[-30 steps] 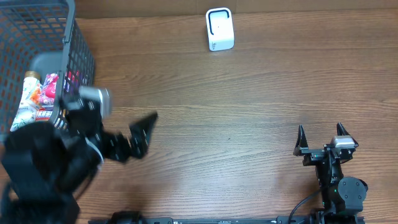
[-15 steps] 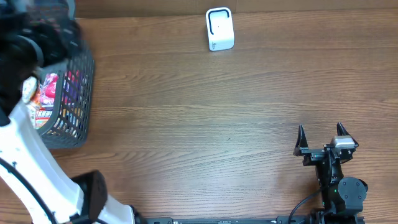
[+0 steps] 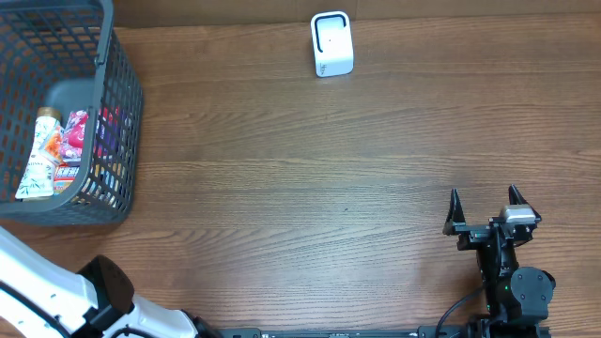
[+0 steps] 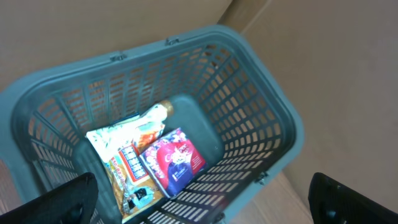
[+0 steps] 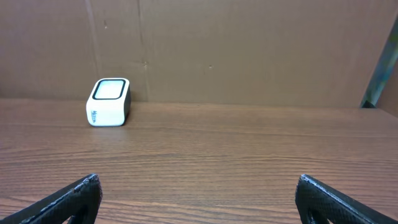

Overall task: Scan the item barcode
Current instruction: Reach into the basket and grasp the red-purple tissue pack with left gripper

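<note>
The left gripper (image 4: pixel 200 186) hung high, off to the side of the basket (image 4: pixel 267 118), its fingers spread wide with nothing between them. Ahead of it and lower down, on the basket floor, lay the items: a capped pouch (image 4: pixel 134 127), a pink and blue packet (image 4: pixel 174 158) resting against it, and a red wrapped bar (image 4: pixel 127 171) tucked beside both. The right gripper (image 3: pixel 484 208) sat low over the table (image 3: pixel 310 188), its fingers also wide apart and empty. The white scanner (image 5: pixel 108 101) stood on the table well ahead of this gripper and off to its left. The basket stood far off to its left.
</note>
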Robot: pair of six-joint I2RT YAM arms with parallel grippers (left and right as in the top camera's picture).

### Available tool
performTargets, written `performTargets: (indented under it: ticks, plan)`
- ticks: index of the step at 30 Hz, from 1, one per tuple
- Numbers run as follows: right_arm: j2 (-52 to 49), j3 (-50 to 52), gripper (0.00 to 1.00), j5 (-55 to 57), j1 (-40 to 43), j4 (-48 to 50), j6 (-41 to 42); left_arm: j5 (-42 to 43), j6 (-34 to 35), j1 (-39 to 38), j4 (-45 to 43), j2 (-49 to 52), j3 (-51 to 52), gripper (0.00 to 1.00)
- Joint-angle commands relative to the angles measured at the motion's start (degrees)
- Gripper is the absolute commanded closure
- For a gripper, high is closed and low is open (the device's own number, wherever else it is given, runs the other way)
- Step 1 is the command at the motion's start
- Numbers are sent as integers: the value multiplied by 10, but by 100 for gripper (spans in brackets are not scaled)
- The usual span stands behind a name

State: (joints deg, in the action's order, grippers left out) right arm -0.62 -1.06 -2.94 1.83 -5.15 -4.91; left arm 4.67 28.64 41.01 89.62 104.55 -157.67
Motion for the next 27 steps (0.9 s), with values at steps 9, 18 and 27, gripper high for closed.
performTargets:
  ticks: [9,18,27]
  plan:
    - [5,6,0,3,-3,4,-2,-17,51,-2,20,137,-3,0]
    - [5,6,0,3,-3,4,-2,-58,49,-38,45,243,-3,0]
    - [5,6,0,3,-3,4,-2,-83,42,-100,51,320,-3,0]
